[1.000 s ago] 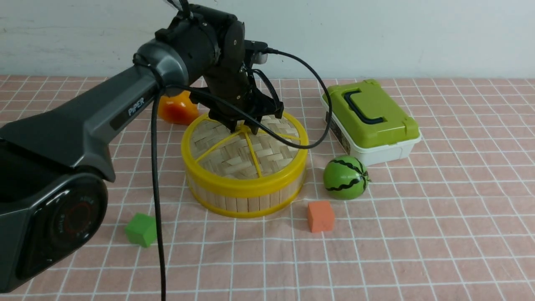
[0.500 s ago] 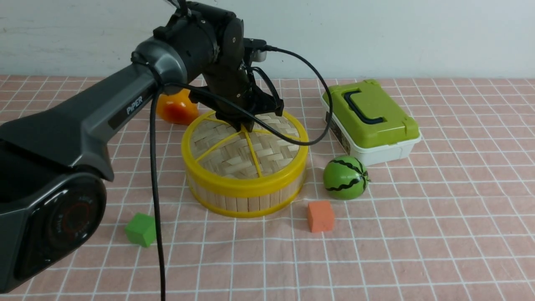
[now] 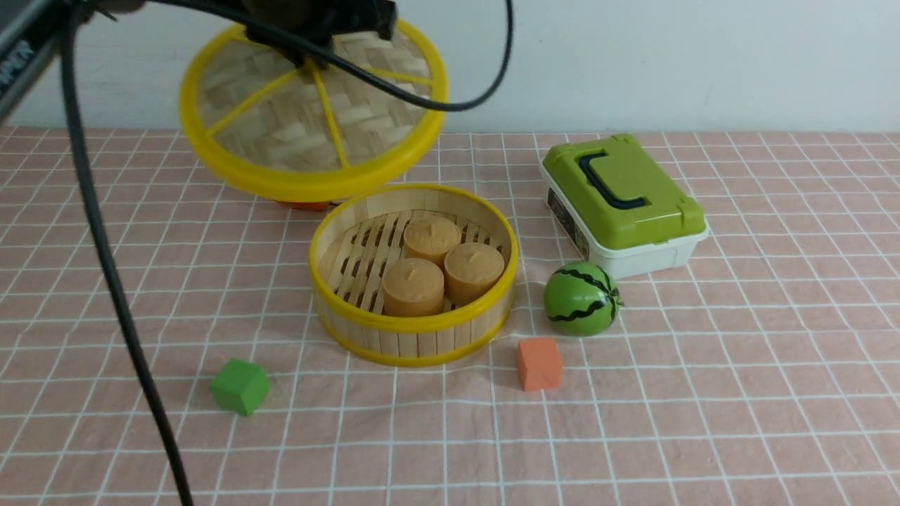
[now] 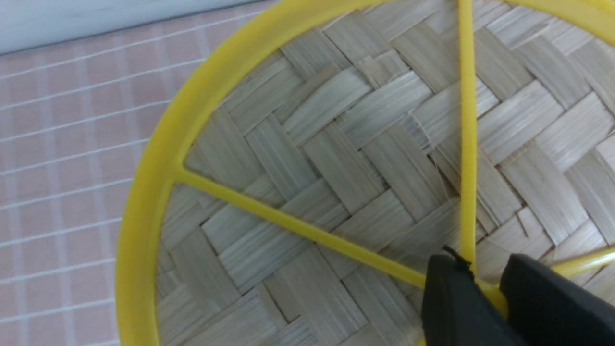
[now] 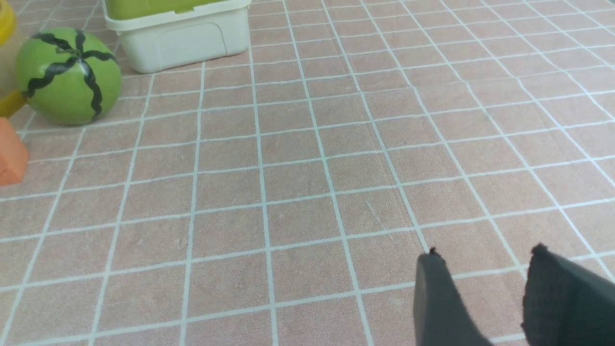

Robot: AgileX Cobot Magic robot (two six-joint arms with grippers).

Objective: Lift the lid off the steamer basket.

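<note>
Lid [image 3: 281, 133] one, basket [image 3: 415, 327] one, buns [image 3: 413, 284] three

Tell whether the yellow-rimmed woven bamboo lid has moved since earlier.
Yes. The lid has lifted off the round bamboo-slat steamer basket, up and to the left.

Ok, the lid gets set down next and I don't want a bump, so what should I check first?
1. Grip: left gripper fingers shut on the knob of the lid: ok.
2. Lid clear of the steamer basket: ok.
3. Lid level: not ok, tilted.
4. Three brown cakes seated inside the basket: ok.
5. right gripper open, empty, away from the lid: ok.
6. Spot beneath the lid free: cannot tell, orange object mostly hidden there.
</note>
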